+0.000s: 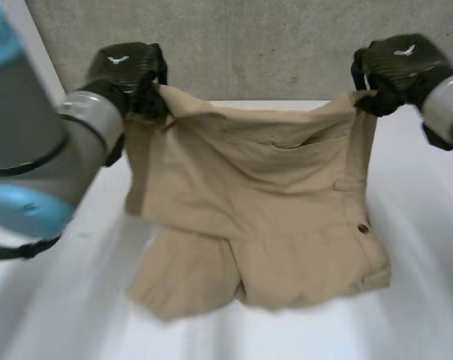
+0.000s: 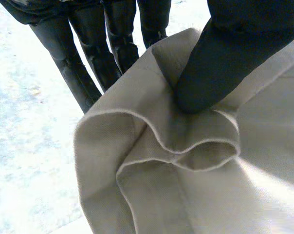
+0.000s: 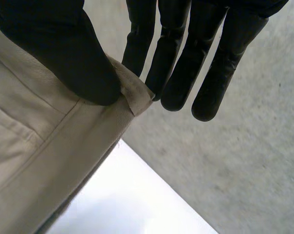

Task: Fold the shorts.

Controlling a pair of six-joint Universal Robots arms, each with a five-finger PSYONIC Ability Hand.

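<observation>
The tan shorts [image 1: 264,187] are held up above the white table [image 1: 429,300], stretched between the two hands at the far side of the scene, while their lower part hangs in the air nearer the robot. The left top corner is gripped by the left hand [image 1: 129,71]: in the left wrist view a bunched, hemmed fold is pressed by the thumb [image 2: 220,63] against the fingers [image 2: 88,58] behind the cloth. The right top corner is pinched by the right hand [image 1: 395,64], its very tip being clamped between the thumb [image 3: 64,53] and the fingers [image 3: 186,58]. The corners are probably taken this way so that the top edge is drawn taut and level, creases are let drop out, and the garment can be laid down flat or doubled over. The held edge, and with it the long axis, runs from left to right; the cloth hangs from that far edge down towards the near side. A pocket opening [image 1: 301,142] is seen below the held edge and a button [image 1: 363,227] near the right side. Two rounded lobes hang lowest, above the table. Whether the held edge is the waistband or the leg hems cannot be told for certain.
</observation>
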